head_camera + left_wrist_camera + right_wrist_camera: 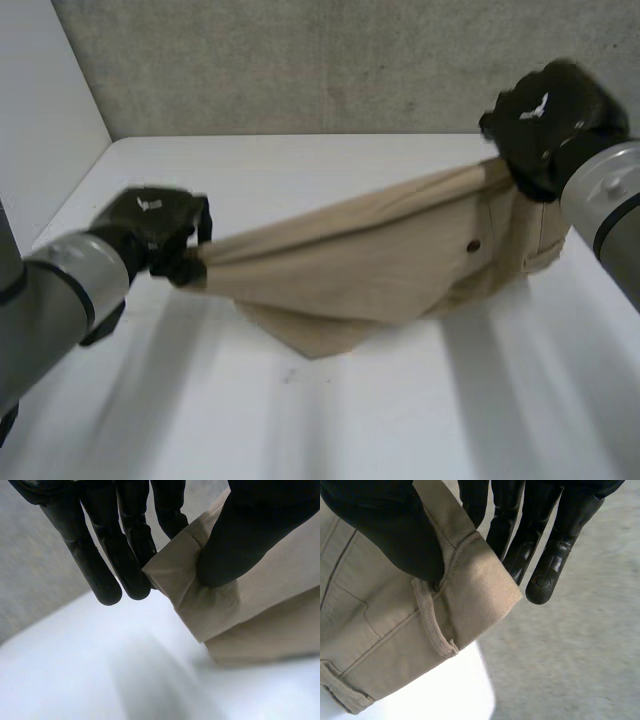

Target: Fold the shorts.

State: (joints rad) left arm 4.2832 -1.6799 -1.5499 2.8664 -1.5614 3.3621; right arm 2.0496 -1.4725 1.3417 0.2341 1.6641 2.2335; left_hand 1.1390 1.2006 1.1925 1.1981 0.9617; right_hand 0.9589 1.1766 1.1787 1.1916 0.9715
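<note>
Above the white table (350, 420), the tan shorts (370, 260) are held stretched between both hands, with the lowest fold hanging clear of the table. One end corner is pinched between the thumb and fingers (131, 555) of the left hand (155, 230). The waistband corner, beside a belt loop, is pinched in the same way by the right hand (545, 120).

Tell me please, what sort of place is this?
Probably a robot test bench in a lab: a plain white table, a bare grey concrete wall behind it, and the left hand and right hand pinching beige shorts.
</note>
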